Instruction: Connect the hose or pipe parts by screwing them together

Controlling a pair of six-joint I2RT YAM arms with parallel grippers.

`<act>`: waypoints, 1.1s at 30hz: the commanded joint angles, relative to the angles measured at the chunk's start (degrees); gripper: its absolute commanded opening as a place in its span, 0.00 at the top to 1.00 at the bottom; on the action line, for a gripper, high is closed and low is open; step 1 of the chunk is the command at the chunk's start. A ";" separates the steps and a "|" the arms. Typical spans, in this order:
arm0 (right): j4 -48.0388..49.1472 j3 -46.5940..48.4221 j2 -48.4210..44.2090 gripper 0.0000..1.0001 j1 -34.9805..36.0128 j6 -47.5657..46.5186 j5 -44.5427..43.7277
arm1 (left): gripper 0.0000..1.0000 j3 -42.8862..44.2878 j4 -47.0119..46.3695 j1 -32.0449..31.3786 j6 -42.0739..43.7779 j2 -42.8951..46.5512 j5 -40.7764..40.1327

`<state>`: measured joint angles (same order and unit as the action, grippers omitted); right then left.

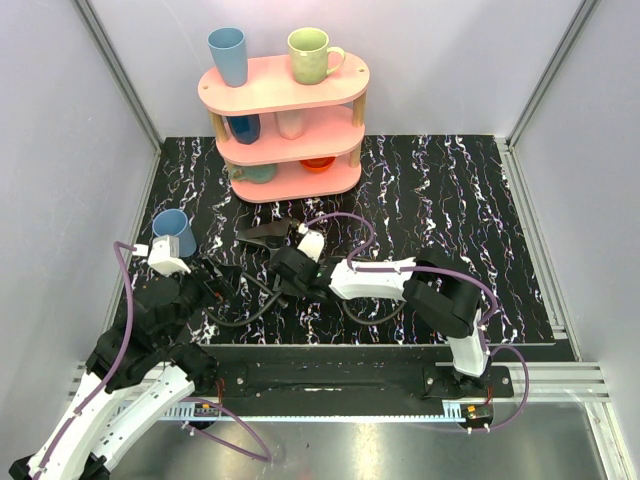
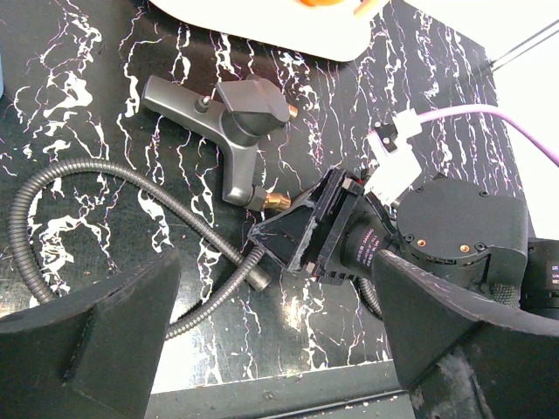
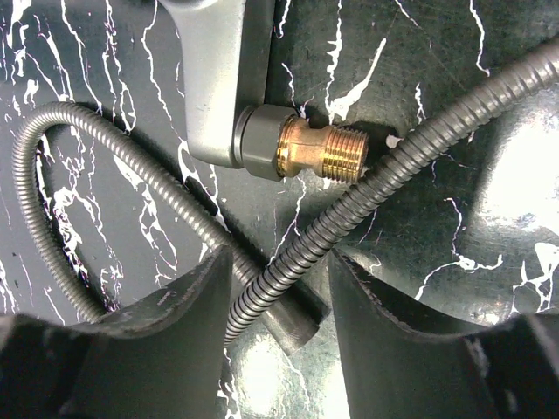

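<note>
The dark-grey nozzle piece (image 2: 236, 118) lies on the black marbled table, with one brass threaded connector (image 3: 327, 150) pointing at the hose. The black flexible hose (image 2: 83, 175) loops across the table and crosses over itself. Its dark end nut (image 3: 297, 325) lies between the fingers of my right gripper (image 3: 279, 257). That gripper (image 1: 295, 268) is open and straddles the crossing, with gaps on both sides. My left gripper (image 2: 278, 292) is wide open with nothing in it, well above the table, looking down on the hose; in the top view the left gripper (image 1: 215, 285) is left of the right one.
A pink three-tier shelf (image 1: 285, 110) with cups stands at the back. A blue cup (image 1: 172, 232) sits by the left arm's wrist. The mat's front edge (image 2: 288, 384) runs just below the left fingers. White walls close in both sides.
</note>
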<state>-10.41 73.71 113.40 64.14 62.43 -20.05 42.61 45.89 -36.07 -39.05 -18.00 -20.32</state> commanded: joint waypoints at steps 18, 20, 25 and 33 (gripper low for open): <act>-0.39 -3.49 -1.78 0.68 0.55 2.52 -4.37 | 0.04 -0.60 -2.03 -0.14 -0.33 1.21 -1.39; 0.22 -4.45 -2.40 0.75 0.46 2.60 -5.25 | 0.04 -0.51 -1.94 -0.14 -0.33 1.12 -1.31; 0.14 -6.47 -10.38 1.00 -0.59 -1.25 -11.84 | 0.04 -0.07 -1.07 -0.14 -0.50 1.47 -1.48; -11.29 -9.28 -33.29 1.00 -9.81 -14.61 -25.90 | 0.04 -0.25 -1.59 -0.22 -0.06 0.25 -1.57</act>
<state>-16.80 65.91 92.60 60.62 55.16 -33.71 41.95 46.04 -36.07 -39.46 -16.99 -20.69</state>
